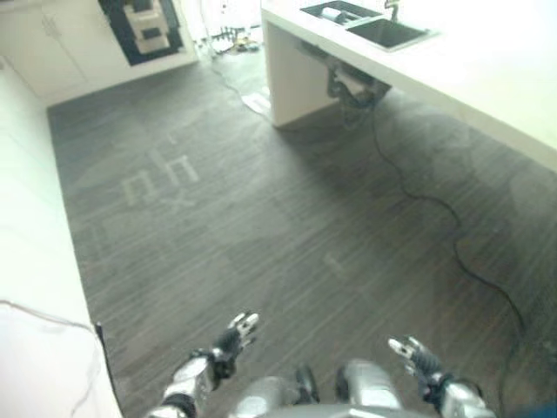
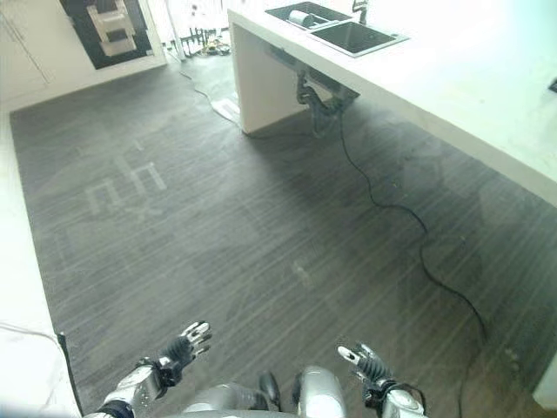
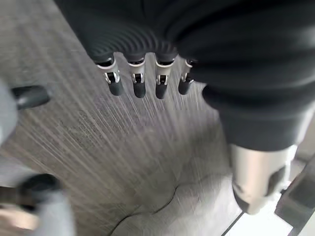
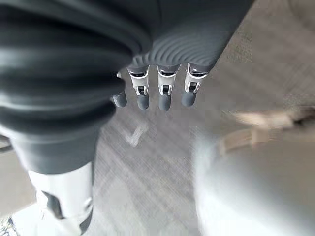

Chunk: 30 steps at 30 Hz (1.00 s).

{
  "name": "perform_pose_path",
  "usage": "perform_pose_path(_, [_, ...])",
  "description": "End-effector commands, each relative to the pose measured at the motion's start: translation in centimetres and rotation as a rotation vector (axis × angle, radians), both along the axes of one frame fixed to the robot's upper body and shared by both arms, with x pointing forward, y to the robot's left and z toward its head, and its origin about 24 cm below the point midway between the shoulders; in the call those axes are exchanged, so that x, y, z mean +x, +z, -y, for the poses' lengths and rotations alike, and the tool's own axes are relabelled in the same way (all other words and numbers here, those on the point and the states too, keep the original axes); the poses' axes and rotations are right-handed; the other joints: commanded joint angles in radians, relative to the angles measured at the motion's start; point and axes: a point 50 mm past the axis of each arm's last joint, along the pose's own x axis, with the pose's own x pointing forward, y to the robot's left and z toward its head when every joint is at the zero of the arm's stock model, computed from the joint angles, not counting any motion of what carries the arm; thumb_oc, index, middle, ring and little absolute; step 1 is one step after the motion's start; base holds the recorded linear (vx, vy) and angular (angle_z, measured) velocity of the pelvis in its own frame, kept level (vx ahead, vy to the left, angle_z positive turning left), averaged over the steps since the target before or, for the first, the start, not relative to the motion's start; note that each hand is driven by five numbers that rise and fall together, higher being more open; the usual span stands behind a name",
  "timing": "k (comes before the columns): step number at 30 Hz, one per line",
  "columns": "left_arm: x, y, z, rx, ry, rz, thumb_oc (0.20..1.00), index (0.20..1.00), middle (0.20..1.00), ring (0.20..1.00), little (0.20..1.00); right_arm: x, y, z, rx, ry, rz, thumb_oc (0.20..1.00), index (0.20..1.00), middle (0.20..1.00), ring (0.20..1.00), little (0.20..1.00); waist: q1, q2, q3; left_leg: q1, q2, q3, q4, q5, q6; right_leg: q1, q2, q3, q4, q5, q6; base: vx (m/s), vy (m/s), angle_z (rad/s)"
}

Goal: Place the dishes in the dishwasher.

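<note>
Both hands are seen low over the dark grey plank floor (image 1: 261,226), well apart from the work area. The left hand (image 1: 233,338) is held with its fingers (image 3: 139,84) straight and relaxed, nothing between them; the right hand (image 1: 411,355) is likewise extended, its fingers (image 4: 165,93) in a loose row over bare floor and gripping nothing. A long white tabletop (image 2: 452,78) is seen across the room on the robot's right, with a dark sink (image 2: 352,37) set into it near its far end. In the shallower basin beside that sink a pale cylindrical item (image 2: 300,17) is seen lying — too small to be told apart further. A black cable (image 2: 409,226) is trailed over the floor from under the tabletop. A pale cabinet front (image 1: 26,252) is seen along the left side
</note>
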Motion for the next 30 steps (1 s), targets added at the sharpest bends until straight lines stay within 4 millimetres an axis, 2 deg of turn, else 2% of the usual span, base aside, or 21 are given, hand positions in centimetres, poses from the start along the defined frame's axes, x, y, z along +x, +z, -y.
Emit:
perform_pose_path(1, [1.7, 1.4, -0.9, -0.001, 0.041, 0.095, 1.0, 1.0, 1.0, 1.0, 1.0, 3.2, 2.0, 0.1, -0.017, 0.031, 0.146, 1.0, 1.0, 1.0, 1.0, 1.0, -0.018, -0.017, 0.048, 0.038, 0.08, -0.166, -0.067, -0.003, -0.147, 0.21, 0.061, -0.029, -0.606, 0.144, -0.018, 0.47, -0.124, 1.12])
perform_pose_path(2, [1.9, 1.5, -0.9, 0.004, 0.04, 0.099, 1.0, 1.0, 1.0, 1.0, 1.0, 3.2, 2.1, 0.2, -0.017, 0.034, 0.15, 1.0, 1.0, 1.0, 1.0, 1.0, -0.033, -0.022, 0.055, 0.059, 0.075, -0.184, -0.066, -0.024, -0.147, 0.189, 0.053, -0.024, -0.666, 0.159, -0.019, 0.63, -0.174, 1.21])
perform_pose_path(3, [1.8, 1.4, -0.8, 0.003, 0.037, 0.092, 1.0, 1.0, 1.0, 1.0, 1.0, 3.0, 2.1, 0.5, -0.023, 0.036, 0.144, 1.0, 1.0, 1.0, 1.0, 1.0, -0.053, -0.032, 0.056, 0.102, 0.061, -0.211, -0.061, -0.074, -0.143, 0.142, 0.029, -0.012, -0.756, 0.218, 0.001, 0.57, -0.125, 1.25])
perform_pose_path(4, [1.5, 1.2, -0.7, 0.001, 0.033, 0.082, 1.0, 1.0, 1.0, 1.0, 1.0, 2.7, 1.9, 0.6, -0.028, 0.035, 0.138, 1.0, 1.0, 1.0, 1.0, 1.0, -0.062, -0.032, 0.055, 0.123, 0.057, -0.223, -0.05, -0.104, -0.14, 0.115, 0.021, -0.005, -0.75, 0.244, 0.01, 0.55, -0.117, 0.81])
perform_pose_path(8, [1.3, 0.8, 0.5, -0.007, -0.003, 0.065, 1.0, 1.0, 1.0, 1.0, 1.0, 2.5, 1.8, 1.0, -0.036, 0.01, 0.117, 1.0, 1.0, 1.0, 1.0, 1.0, -0.073, -0.027, 0.026, 0.142, 0.061, -0.24, 0.026, -0.134, -0.165, 0.172, 0.057, 0.007, -0.751, 0.159, -0.042, 0.4, -0.137, 0.38])
perform_pose_path(9, [1.3, 0.7, 0.9, -0.009, -0.015, 0.061, 1.0, 1.0, 1.0, 1.0, 1.0, 2.5, 1.7, 1.1, -0.048, 0.018, 0.104, 1.0, 1.0, 1.0, 1.0, 1.0, -0.079, -0.029, 0.018, 0.148, 0.071, -0.225, 0.113, -0.143, -0.181, 0.211, 0.068, 0.01, -0.76, 0.127, -0.065, 0.42, -0.188, 0.08])
perform_pose_path(10, [1.4, 0.7, 1.1, -0.012, -0.013, 0.062, 1.0, 1.0, 1.0, 1.0, 1.0, 2.4, 1.7, 1.1, -0.06, 0.028, 0.096, 1.0, 1.0, 1.0, 1.0, 1.0, -0.084, -0.03, 0.009, 0.15, 0.082, -0.222, 0.182, -0.109, -0.208, 0.232, 0.074, 0.003, -0.773, 0.117, -0.081, 0.34, -0.181, 0.42])
perform_pose_path(12, [1.3, 0.7, 1.3, -0.035, 0.001, 0.074, 1.0, 1.0, 1.0, 1.0, 1.0, 2.4, 1.8, 1.4, -0.079, 0.046, 0.092, 1.0, 1.0, 1.0, 1.0, 1.0, -0.078, -0.032, 0.007, 0.109, 0.095, -0.229, 0.35, -0.009, -0.257, 0.272, 0.081, -0.006, -0.797, 0.098, -0.109, 0.25, -0.169, 0.17])
perform_pose_path(13, [1.2, 0.7, 1.3, -0.044, 0.003, 0.077, 1.0, 1.0, 1.0, 1.0, 1.0, 2.3, 1.8, 1.6, -0.092, 0.054, 0.086, 1.0, 1.0, 1.0, 1.0, 1.0, -0.061, -0.051, 0.008, 0.024, 0.09, -0.235, 0.53, 0.036, -0.271, 0.315, 0.075, 0.0, -0.821, 0.091, -0.126, 0.3, -0.211, -0.17])
perform_pose_path(14, [1.1, 0.8, 1.3, -0.044, -0.005, 0.08, 1.0, 1.0, 1.0, 1.0, 1.0, 2.1, 1.8, 1.9, -0.093, 0.048, 0.084, 1.0, 1.0, 1.0, 1.0, 1.0, -0.043, -0.065, 0.015, -0.068, 0.108, -0.222, 0.637, 0.044, -0.269, 0.355, 0.072, -0.001, -0.842, 0.083, -0.134, 0.29, -0.185, -0.33])
perform_pose_path(15, [1.2, 0.8, 1.3, -0.04, -0.017, 0.083, 1.0, 1.0, 1.0, 1.0, 1.0, 2.1, 1.9, 2.0, -0.09, 0.044, 0.089, 1.0, 1.0, 1.0, 1.0, 1.0, -0.034, -0.071, 0.022, -0.112, 0.125, -0.201, 0.632, 0.03, -0.257, 0.381, 0.073, 0.005, -0.854, 0.075, -0.135, 0.26, -0.093, -0.33])
perform_pose_path(17, [1.1, 0.9, 1.1, -0.023, -0.053, 0.092, 1.0, 1.0, 1.0, 1.0, 1.0, 2.3, 2.1, 2.1, -0.087, 0.048, 0.101, 1.0, 1.0, 1.0, 1.0, 1.0, -0.021, -0.076, 0.031, -0.138, 0.159, -0.153, 0.492, -0.006, -0.234, 0.421, 0.08, 0.021, -0.879, 0.062, -0.127, 0.25, 0.05, -0.61])
perform_pose_path(18, [1.1, 0.9, 1.0, -0.017, -0.061, 0.094, 1.0, 1.0, 1.0, 1.0, 1.0, 2.4, 2.2, 2.2, -0.089, 0.048, 0.104, 1.0, 1.0, 1.0, 1.0, 1.0, -0.017, -0.074, 0.038, -0.132, 0.176, -0.143, 0.422, -0.009, -0.234, 0.436, 0.083, 0.027, -0.889, 0.059, -0.122, 0.28, 0.177, -0.7])
perform_pose_path(19, [0.9, 0.8, 1.0, -0.017, -0.061, 0.092, 1.0, 1.0, 1.0, 1.0, 1.0, 2.4, 2.2, 2.2, -0.09, 0.047, 0.104, 1.0, 1.0, 1.0, 1.0, 1.0, -0.012, -0.07, 0.038, -0.131, 0.186, -0.148, 0.3, 0.008, -0.242, 0.451, 0.087, 0.035, -0.905, 0.055, -0.114, 0.41, 0.316, -0.68])
perform_pose_path(20, [0.6, 0.5, 0.9, -0.024, -0.058, 0.082, 1.0, 1.0, 1.0, 1.0, 1.0, 2.3, 2.0, 2.3, -0.091, 0.04, 0.101, 1.0, 1.0, 1.0, 1.0, 1.0, 0.003, -0.059, 0.043, -0.149, 0.217, -0.169, 0.127, 0.065, -0.276, 0.492, 0.095, 0.054, -0.938, 0.045, -0.1, 0.45, 0.336, -0.62])
perform_pose_path(22, [0.2, 0.4, 0.9, -0.024, -0.072, 0.078, 1.0, 1.0, 1.0, 1.0, 1.0, 2.0, 2.0, 2.5, -0.092, 0.026, 0.101, 1.0, 1.0, 1.0, 1.0, 1.0, 0.018, -0.053, 0.051, -0.196, 0.259, -0.182, 0.055, 0.135, -0.306, 0.535, 0.093, 0.064, -0.971, 0.037, -0.092, 0.43, 0.327, -0.63])
perform_pose_path(23, [0.0, 0.3, 0.9, -0.024, -0.079, 0.075, 1.0, 1.0, 1.0, 1.0, 1.0, 1.9, 2.0, 2.7, -0.093, 0.019, 0.103, 1.0, 1.0, 1.0, 1.0, 1.0, 0.022, -0.05, 0.052, -0.211, 0.278, -0.169, 0.052, 0.144, -0.307, 0.552, 0.077, 0.055, -0.977, 0.03, -0.083, 0.38, 0.37, -0.49])
perform_pose_path(25, [-0.3, 0.1, 0.9, -0.016, -0.082, 0.061, 1.0, 1.0, 1.0, 1.0, 1.0, 1.7, 1.9, 2.8, -0.088, 0.002, 0.098, 1.0, 1.0, 1.0, 1.0, 1.0, 0.026, -0.047, 0.041, -0.197, 0.27, -0.152, 0.038, 0.132, -0.296, 0.562, 0.053, 0.044, -0.969, 0.018, -0.064, 0.37, 0.41, -0.6])
perform_pose_path(26, [-0.2, 0.1, 0.6, 0.009, -0.107, 0.046, 1.0, 1.0, 1.0, 1.0, 1.0, 1.2, 1.6, 2.7, -0.064, -0.014, 0.086, 1.0, 1.0, 1.0, 1.0, 1.0, 0.029, -0.039, 0.025, -0.153, 0.242, -0.164, -0.005, 0.112, -0.275, 0.549, 0.033, 0.022, -0.924, 0.003, -0.047, 0.32, 0.351, -0.7])
perform_pose_path(29, [0.1, 0.2, 0.4, 0.026, -0.114, 0.042, 1.0, 1.0, 1.0, 1.0, 1.0, 0.8, 1.3, 2.4, -0.064, -0.011, 0.075, 1.0, 1.0, 1.0, 1.0, 1.0, 0.026, -0.029, 0.015, -0.109, 0.214, -0.166, -0.041, 0.099, -0.255, 0.527, 0.023, 0.012, -0.865, -0.011, -0.042, 0.27, 0.308, -0.07])
perform_pose_path(30, [0.4, 0.3, 0.1, 0.035, -0.116, 0.045, 1.0, 1.0, 1.0, 1.0, 1.0, 0.7, 1.2, 2.1, -0.055, -0.022, 0.073, 1.0, 1.0, 1.0, 1.0, 1.0, 0.024, -0.023, 0.01, -0.093, 0.195, -0.164, -0.054, 0.088, -0.236, 0.505, 0.02, 0.016, -0.807, -0.011, -0.038, 0.15, 0.282, 0.27])
